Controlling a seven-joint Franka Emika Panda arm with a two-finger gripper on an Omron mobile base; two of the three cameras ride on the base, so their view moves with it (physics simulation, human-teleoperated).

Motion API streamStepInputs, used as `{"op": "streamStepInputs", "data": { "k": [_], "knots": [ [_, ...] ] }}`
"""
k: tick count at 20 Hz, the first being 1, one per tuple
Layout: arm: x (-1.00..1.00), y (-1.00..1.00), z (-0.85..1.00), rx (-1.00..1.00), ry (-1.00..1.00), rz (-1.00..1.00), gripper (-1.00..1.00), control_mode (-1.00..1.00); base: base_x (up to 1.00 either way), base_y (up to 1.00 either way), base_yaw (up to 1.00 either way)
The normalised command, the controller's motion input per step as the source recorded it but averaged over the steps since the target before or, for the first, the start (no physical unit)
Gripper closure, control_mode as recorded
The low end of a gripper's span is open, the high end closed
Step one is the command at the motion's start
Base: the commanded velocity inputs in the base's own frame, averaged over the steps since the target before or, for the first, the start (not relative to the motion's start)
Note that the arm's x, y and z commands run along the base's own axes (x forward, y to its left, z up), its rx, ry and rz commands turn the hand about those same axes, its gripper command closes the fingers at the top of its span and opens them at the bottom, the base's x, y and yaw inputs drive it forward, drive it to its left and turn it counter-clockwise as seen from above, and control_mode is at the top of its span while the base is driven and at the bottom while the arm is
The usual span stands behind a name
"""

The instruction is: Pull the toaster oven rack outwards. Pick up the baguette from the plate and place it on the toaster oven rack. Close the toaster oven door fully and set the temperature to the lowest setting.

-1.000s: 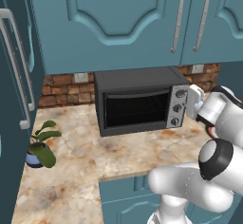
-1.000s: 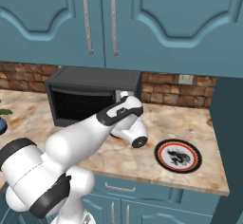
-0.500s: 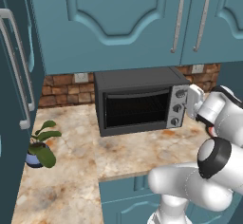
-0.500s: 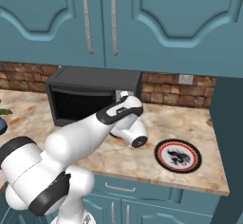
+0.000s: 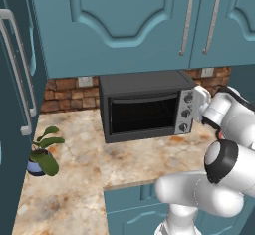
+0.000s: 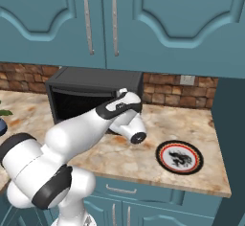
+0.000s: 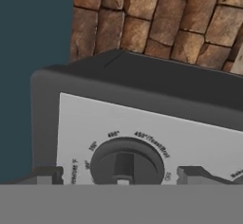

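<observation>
- The toaster oven stands on the marbled surface, backed against the brick wall under the teal upper cabinets.
- Its toaster oven door is upright and closed, with the dark glass facing the room.
- The silver control strip runs down the oven's right end with three round knobs stacked on it.
- The arm reaches in from the oven's right, and the hand is right in front of that strip.
- Seen along the hand, a dark round knob sits between the two finger tips, with temperature markings printed around its upper arc.
- The hand looks released: its tips stand apart on either side of the knob, wider than the knob, with a gap on each side. Whether they touch the strip I cannot quite tell, since the tips are cut off at the bottom of that view.
- The plate lies flat on the surface to the right of the oven, well apart from it, and shows its red rim and dark centre pattern.
- A small potted plant stands on the surface at the far left, near the tall teal cabinet side.
</observation>
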Motion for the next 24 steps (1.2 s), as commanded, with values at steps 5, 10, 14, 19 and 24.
{"op": "streamStepInputs", "data": {
  "k": [5, 10, 14, 19, 24],
  "knots": [
    [0.36, 0.00, 0.00, 0.00, 0.00, -0.02, -1.00, -1.00, 0.00, 0.00, 0.00],
    [0.39, 0.00, 0.00, 0.00, 0.00, -0.01, 1.00, -1.00, 0.00, 0.00, 0.00],
    [0.23, -0.01, 0.00, 0.00, 0.00, 0.00, 1.00, -1.00, 0.00, 0.00, 0.00],
    [0.04, -0.05, 0.05, -0.06, -0.07, 0.00, 1.00, -1.00, 0.00, 0.00, 0.00],
    [0.06, -0.11, 0.05, -0.26, -0.22, 0.00, 1.00, -1.00, 0.00, 0.00, 0.00]
  ]
}}
